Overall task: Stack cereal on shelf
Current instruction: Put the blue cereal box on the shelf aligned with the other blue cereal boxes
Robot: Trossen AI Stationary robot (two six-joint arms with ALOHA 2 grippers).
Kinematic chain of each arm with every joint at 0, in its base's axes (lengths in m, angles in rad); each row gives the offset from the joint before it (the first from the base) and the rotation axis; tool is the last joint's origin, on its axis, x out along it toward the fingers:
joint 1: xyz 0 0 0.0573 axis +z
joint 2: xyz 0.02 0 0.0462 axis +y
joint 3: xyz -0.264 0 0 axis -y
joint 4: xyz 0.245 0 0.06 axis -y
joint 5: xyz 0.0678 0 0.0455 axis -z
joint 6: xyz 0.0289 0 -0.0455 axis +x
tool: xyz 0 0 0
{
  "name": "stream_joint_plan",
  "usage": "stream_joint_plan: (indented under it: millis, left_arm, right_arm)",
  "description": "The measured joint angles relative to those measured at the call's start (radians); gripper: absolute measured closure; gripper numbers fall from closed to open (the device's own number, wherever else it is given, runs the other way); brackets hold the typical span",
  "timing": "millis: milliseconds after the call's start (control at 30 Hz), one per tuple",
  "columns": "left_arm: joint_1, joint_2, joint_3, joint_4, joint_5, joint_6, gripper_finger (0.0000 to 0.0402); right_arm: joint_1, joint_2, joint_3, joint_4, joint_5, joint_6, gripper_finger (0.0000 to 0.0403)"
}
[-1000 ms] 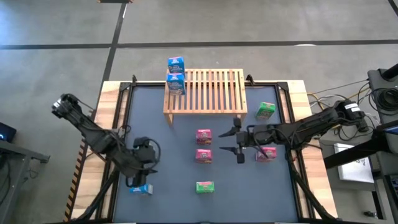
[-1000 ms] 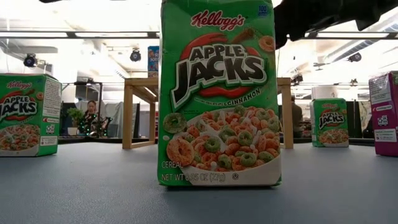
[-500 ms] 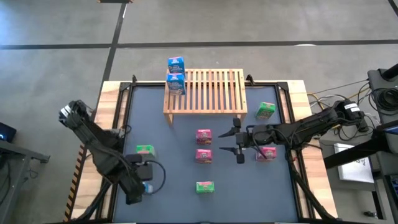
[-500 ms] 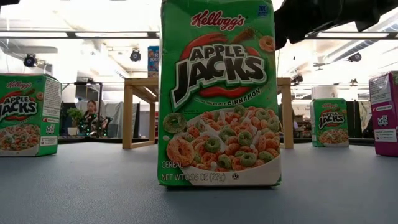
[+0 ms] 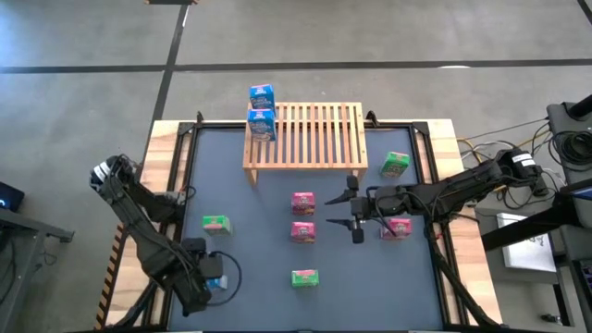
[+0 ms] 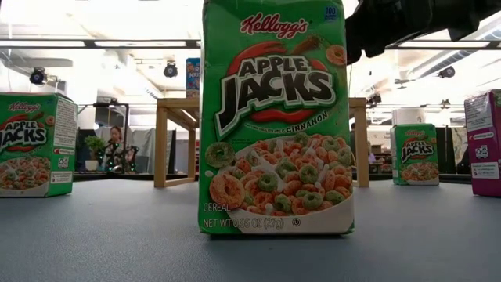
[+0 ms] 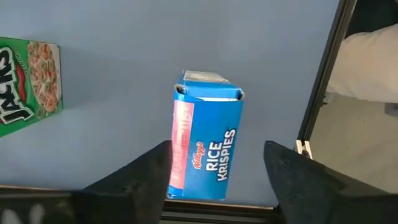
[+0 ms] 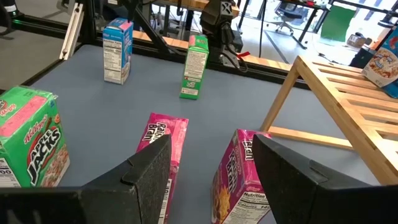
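My left gripper point(image 5: 205, 283) is open at the table's near left. Its fingers stand above an upright blue Rice Krispies box point(image 7: 208, 143), which rests on its base. My right gripper point(image 5: 340, 211) is open and empty above the table's middle right, facing two pink boxes point(image 8: 168, 155) point(image 8: 239, 174). The wooden slatted shelf point(image 5: 314, 134) stands at the far middle. Two blue boxes point(image 5: 262, 123) point(image 5: 262, 95) are at its left end.
Green boxes stand at the left point(image 5: 215, 223), near middle point(image 5: 305, 277) and far right point(image 5: 395, 165). A third pink box point(image 5: 398, 227) lies under my right arm. The near green box fills the low view point(image 6: 274, 117). A black frame rims the table point(image 5: 190, 157).
My left arm has swung back toward the table's near left corner. This has uncovered the green box at the left. The blue box has stayed in place on the table.
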Motion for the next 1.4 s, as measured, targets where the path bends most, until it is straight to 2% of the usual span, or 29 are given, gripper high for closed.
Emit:
stream_joint_plan:
  millis: [200, 400, 533, 833, 967, 1067, 1167, 1233, 1400]
  left_arm:
    - [0.000, 0.000, -0.043, 0.002, -0.005, -0.005, 0.0097]
    - [0.000, 0.000, -0.135, 0.096, 0.029, -0.005, 0.0094]
    - [0.000, 0.000, -0.150, 0.110, 0.034, -0.005, 0.0121]
    - [0.001, -0.010, -0.150, 0.110, 0.035, 0.016, 0.0235]
    - [0.005, -0.018, -0.147, 0.105, 0.037, 0.018, 0.0272]
    - [0.015, -0.031, -0.124, 0.082, 0.035, 0.022, 0.0284]
    - [0.049, -0.048, -0.069, 0.051, -0.016, 0.048, 0.0285]
    - [0.080, -0.057, -0.011, 0.028, -0.052, 0.107, 0.0282]
    - [0.164, -0.064, 0.175, -0.163, -0.191, 0.265, 0.0274]
  right_arm:
    - [0.000, 0.000, 0.000, 0.000, 0.000, 0.002, 0.0188]
    - [0.000, 0.000, 0.000, 0.000, 0.000, 0.003, 0.0188]
    - [0.000, 0.000, 0.000, 0.000, 0.000, 0.002, 0.0188]
    - [0.000, 0.000, 0.000, 0.000, 0.000, -0.002, 0.0188]
    - [0.000, 0.000, 0.000, 0.000, 0.000, -0.004, 0.0188]
    - [0.000, 0.000, 0.000, 0.000, 0.000, -0.004, 0.0188]
    - [0.000, 0.000, 0.000, 0.000, 0.000, -0.006, 0.0188]
    - [0.000, 0.000, 0.000, 0.001, 0.000, -0.014, 0.0188]
    - [0.000, 0.000, 0.000, 0.008, 0.000, -0.015, 0.0188]
